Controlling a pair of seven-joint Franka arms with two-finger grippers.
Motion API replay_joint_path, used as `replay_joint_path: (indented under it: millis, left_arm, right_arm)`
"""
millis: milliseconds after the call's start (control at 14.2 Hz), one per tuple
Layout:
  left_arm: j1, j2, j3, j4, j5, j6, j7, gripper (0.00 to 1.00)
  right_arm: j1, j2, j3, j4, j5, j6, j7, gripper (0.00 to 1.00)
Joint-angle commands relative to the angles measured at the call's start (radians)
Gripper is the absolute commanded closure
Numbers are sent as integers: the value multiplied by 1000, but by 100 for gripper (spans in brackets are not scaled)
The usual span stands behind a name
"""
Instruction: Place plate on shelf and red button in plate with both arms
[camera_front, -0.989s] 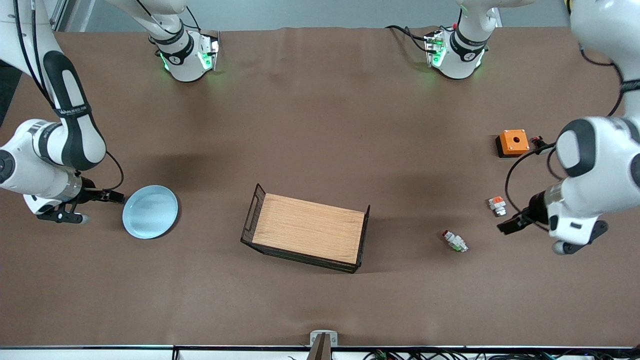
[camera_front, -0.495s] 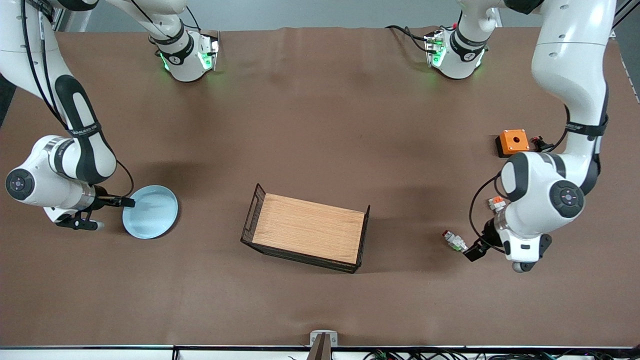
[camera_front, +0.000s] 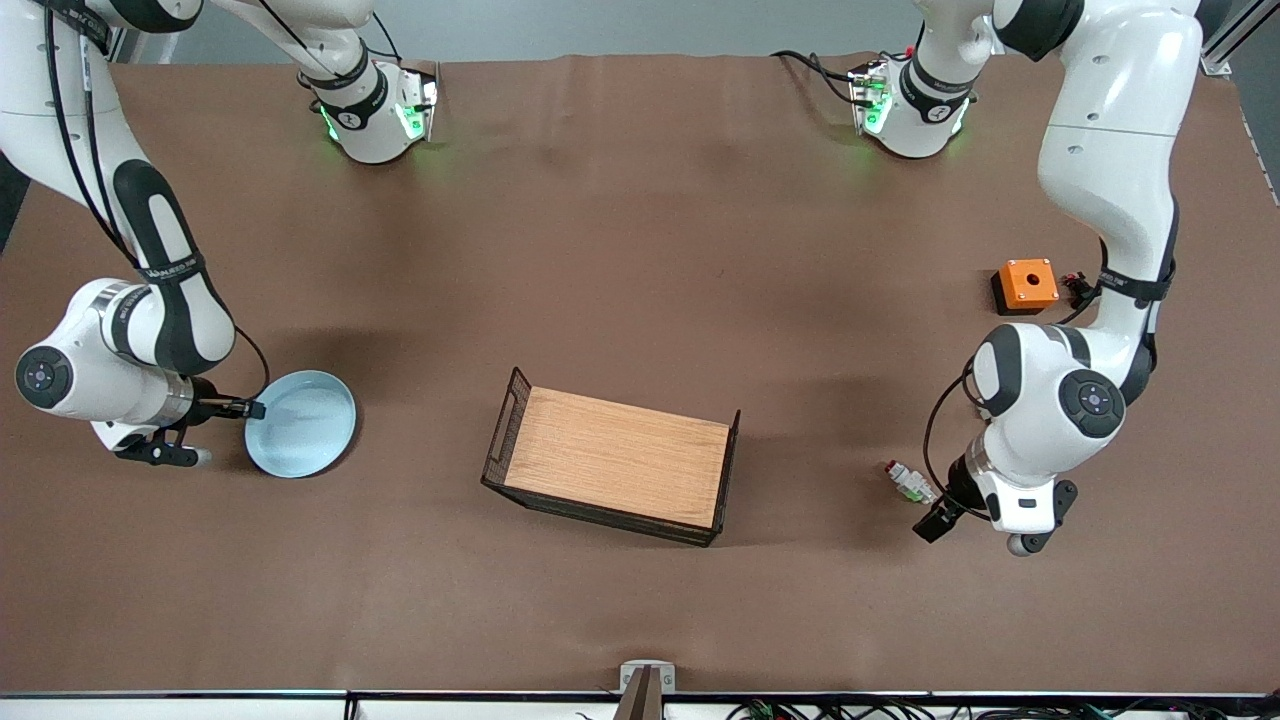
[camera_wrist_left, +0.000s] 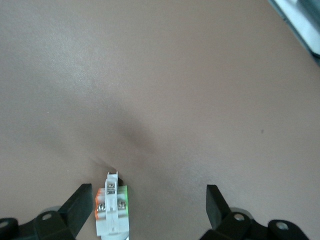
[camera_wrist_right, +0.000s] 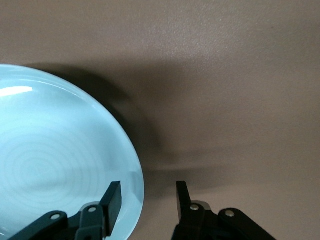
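Pale blue plate (camera_wrist_right: 55, 165) on the worktop (camera_front: 640, 250): right wrist view shows the right tool (camera_wrist_right: 145, 200) open, fingers astride its rim, seen at the plate from the front too. Left tool (camera_wrist_left: 147, 207) spreads wide, gripping nothing; red button (camera_wrist_left: 112, 210) lies just inside one finger.

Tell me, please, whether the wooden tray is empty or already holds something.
Empty: the wooden tray shows bare boards; the plate and red button lie on the table.
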Motion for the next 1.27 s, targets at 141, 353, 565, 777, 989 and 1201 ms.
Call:
replay_joint_path:
  millis: [141,353,565,777,989,1201]
  left_arm:
    - [-31,7,7,-39,15,29,-25,0]
    - [-40,2,7,-71,63,35,-50,0]
    - [-43,1,7,-80,77,35,-51,0]
    - [-40,-3,6,-94,80,38,-42,0]
    - [-42,-3,7,-89,80,38,-45,0]
    - [-36,-6,6,-66,95,30,-44,0]
  right_arm:
    - [-16,19,15,23,13,-9,-14,56]
    - [-15,23,15,23,13,-11,-14,59]
    - [-15,23,16,22,14,-14,-12,68]
    - [-16,23,16,22,14,-14,-14,77]
    - [-9,23,18,20,14,-17,-15,91]
    - [-6,22,21,20,14,-31,-15,99]
